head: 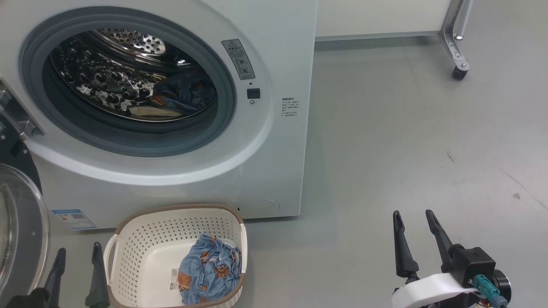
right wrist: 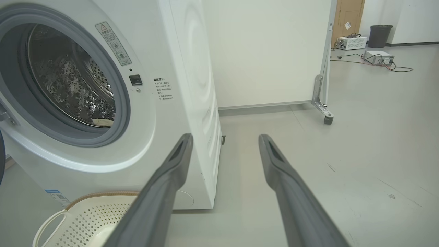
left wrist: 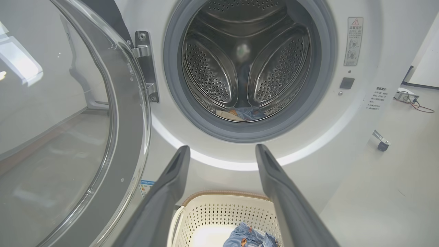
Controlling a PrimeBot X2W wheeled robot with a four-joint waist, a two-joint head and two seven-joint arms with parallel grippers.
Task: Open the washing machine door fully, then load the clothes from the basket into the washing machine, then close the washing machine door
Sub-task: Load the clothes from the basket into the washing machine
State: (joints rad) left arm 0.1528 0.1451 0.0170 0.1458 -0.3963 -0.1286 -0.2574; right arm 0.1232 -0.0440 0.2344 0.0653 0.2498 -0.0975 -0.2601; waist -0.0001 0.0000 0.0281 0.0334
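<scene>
Washing machine door (head: 21,231) open at left; blue clothes (head: 209,267) bunched in the basket (head: 171,208) on the floor (head: 385,149), more in the drum (head: 107,81). Left claw (head: 79,256) and right claw (head: 413,216) wide, empty. Suggest: lower left claw onto the bundle's middle, clear of the rim

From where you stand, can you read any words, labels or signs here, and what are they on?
Grey sticker on the washing machine: warning triangle, words too small.
Printed lines beside it: too small.
Blue sticker low on the front: blurred.
Label in the basket: unreadable.
</scene>
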